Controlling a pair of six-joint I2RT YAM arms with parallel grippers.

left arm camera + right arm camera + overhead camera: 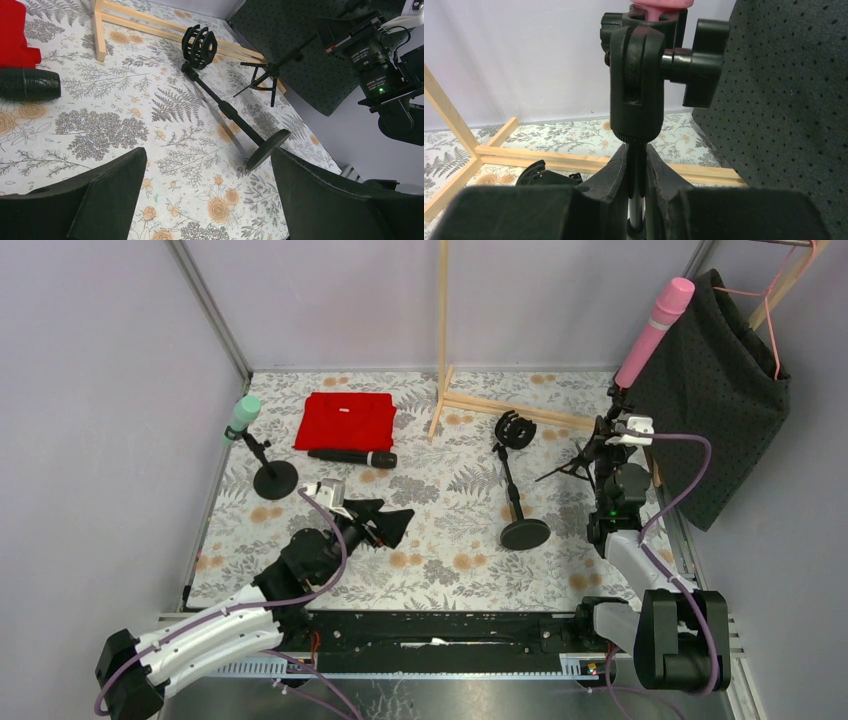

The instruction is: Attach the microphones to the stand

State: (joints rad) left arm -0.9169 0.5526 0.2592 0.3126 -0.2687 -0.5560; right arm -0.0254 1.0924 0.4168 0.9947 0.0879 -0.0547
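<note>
Two look mounted: the mint green microphone [241, 418] at far left and the pink microphone [655, 330] on the tripod stand [585, 462]. The right end effector [636, 175] is clamped on the tripod's pole, forearm raised. The black microphone [352, 457] lies on the desk [450, 530]. The left end effector [385, 522], fingers apart and hovering well above the desk, should probably fetch it for the empty round-base stand [515, 490].

No legible text (camera label [369, 54] too small)
</note>
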